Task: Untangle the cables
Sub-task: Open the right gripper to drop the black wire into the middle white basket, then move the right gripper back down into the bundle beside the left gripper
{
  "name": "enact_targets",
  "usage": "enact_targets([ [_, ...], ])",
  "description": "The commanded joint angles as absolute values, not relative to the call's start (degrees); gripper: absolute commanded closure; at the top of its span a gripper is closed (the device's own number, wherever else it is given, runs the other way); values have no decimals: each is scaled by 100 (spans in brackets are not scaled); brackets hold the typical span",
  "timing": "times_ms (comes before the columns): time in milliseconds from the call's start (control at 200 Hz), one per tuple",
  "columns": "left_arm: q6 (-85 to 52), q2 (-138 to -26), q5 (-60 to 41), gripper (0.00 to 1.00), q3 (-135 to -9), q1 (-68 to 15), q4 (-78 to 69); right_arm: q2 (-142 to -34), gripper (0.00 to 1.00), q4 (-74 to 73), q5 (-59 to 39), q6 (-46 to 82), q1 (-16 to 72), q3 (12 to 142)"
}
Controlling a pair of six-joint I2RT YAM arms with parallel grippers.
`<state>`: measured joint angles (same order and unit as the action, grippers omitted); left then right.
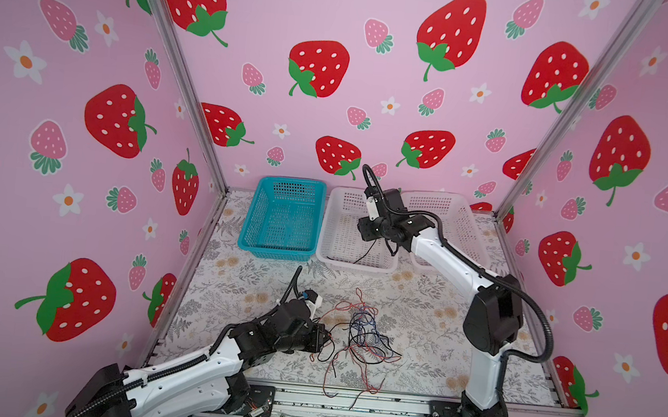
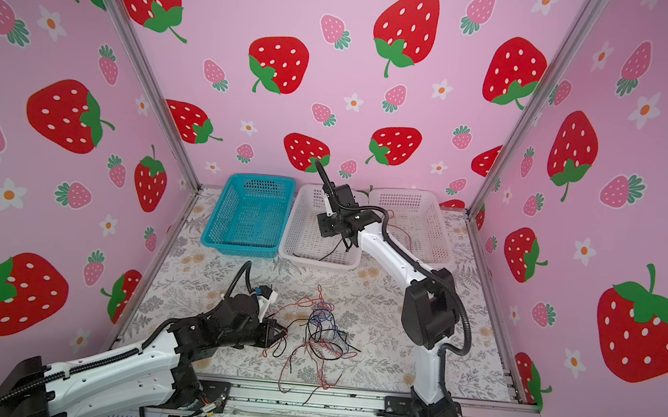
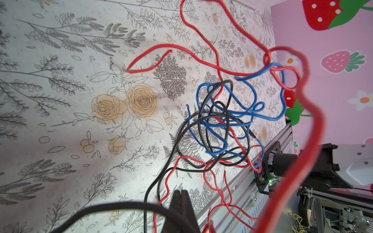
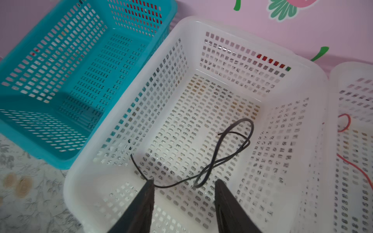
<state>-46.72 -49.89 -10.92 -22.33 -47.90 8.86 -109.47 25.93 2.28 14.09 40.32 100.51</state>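
Red, black and blue cables (image 1: 366,334) lie knotted in a heap on the worktop (image 1: 434,365), with loose ends trailing over its front rail. The left claw (image 3: 181,194) sits low just beside the heap, fingers pressed together. Whether a strand is caught between them cannot be told, since a blurred black loop and a thick red blur cross close to the lens. The right claw (image 4: 184,181) hangs spread over the white basket (image 4: 86,187), where one black cable (image 4: 205,171) lies looped; it passes a fingertip, touching or not is unclear. A blue basket (image 1: 273,252) stands beside it. The second white basket (image 4: 335,80), cut off, holds a red cable (image 4: 347,121).
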Motion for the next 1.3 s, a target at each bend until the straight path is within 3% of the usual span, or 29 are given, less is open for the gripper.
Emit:
enact_targets([
  [0,-4713,-5044,-992,100,-2443,-4805,713,-10289,43,2281,-35,1553,4006,9719],
  [315,-4712,-5072,-983,100,-2445,-4818,675,-9278,41,1970,-378,1743,4028,8582],
  [625,-4728,-4975,-890,100,-2459,-4825,668,-7335,44,1154,-777,2131,4317,5966],
  [855,-4785,-4726,-822,100,-2467,-4830,743,-5926,47,295,-1157,2266,5354,3721],
  [1295,-4834,-4294,-751,100,-2540,-4838,427,-5638,51,-640,-428,2575,5801,2770],
])
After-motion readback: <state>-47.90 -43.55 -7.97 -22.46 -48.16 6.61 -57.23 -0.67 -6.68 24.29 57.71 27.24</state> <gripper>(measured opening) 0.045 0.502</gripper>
